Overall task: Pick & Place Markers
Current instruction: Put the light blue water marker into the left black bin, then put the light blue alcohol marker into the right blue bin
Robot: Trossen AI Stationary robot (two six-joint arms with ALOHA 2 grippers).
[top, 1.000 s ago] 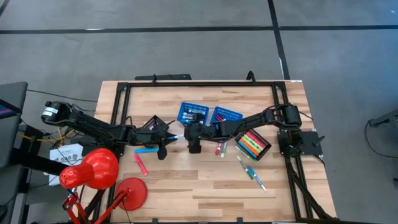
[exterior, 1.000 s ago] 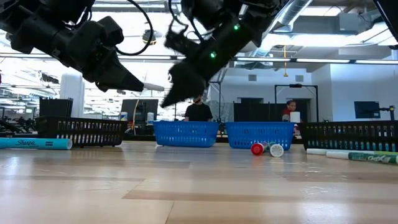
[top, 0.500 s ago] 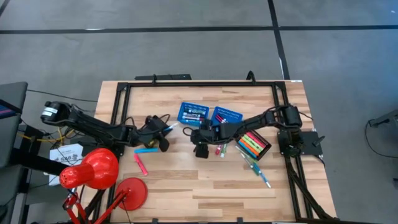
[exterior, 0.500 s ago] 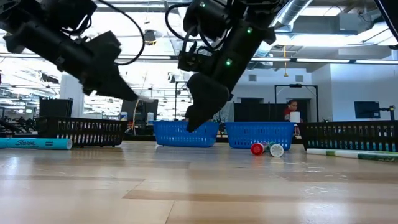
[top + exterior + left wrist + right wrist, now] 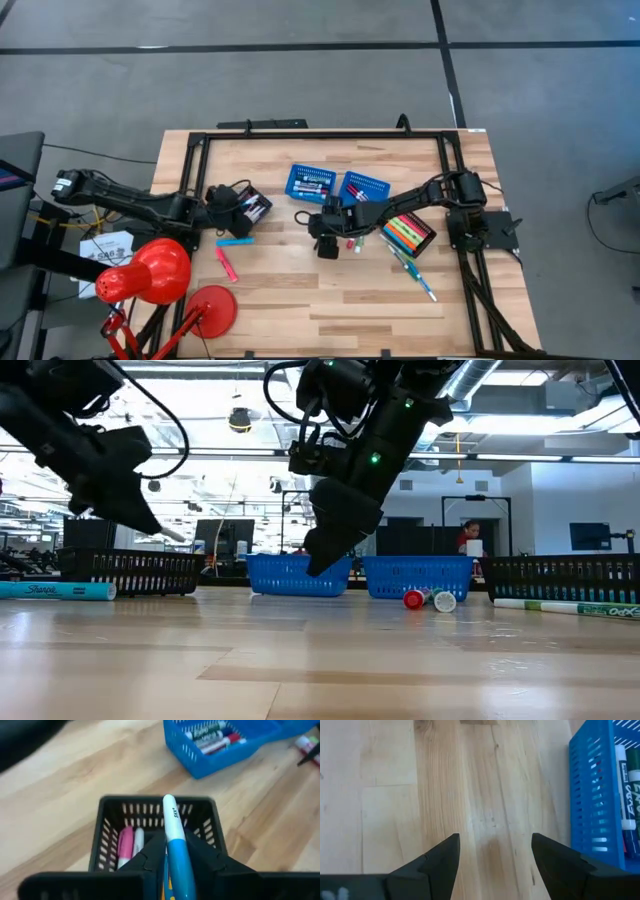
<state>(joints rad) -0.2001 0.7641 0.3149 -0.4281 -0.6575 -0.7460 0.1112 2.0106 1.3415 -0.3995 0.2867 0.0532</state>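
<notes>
One blue marker (image 5: 175,852) held over a black tray; pink and white markers (image 5: 131,845) lie inside; others scattered right.

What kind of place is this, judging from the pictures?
Probably a robotics lab or open workshop: a wooden table in a black frame, monitors and a seated person behind, exposed ceiling ducts.

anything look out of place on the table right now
Yes: several markers lie loose on the wood, outside any container: a blue one and pink one by the left gripper, and green ones near the black tray on the right.
</notes>
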